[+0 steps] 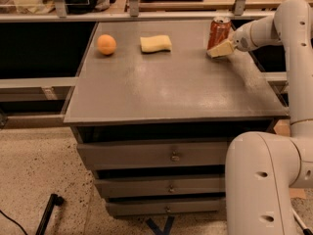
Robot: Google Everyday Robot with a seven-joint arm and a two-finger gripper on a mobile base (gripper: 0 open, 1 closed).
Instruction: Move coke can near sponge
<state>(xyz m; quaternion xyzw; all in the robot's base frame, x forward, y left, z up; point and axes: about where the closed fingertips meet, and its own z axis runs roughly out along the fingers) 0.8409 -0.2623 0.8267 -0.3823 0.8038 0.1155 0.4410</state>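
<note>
The coke can (219,31) stands upright at the back right of the grey table top (171,89), red-orange with a silver rim. The pale yellow sponge (155,43) lies flat at the back middle, well to the left of the can. My gripper (220,48) is low over the table on the can's near right side, right against its base. The white arm (274,26) reaches in from the right. The can's far side is hidden, so I cannot tell whether it is held.
A round orange fruit (106,44) sits at the back left of the table. A shelf rail with posts (132,4) runs behind the table. Drawers (171,155) are below the front edge. My white upper arm is at the front right.
</note>
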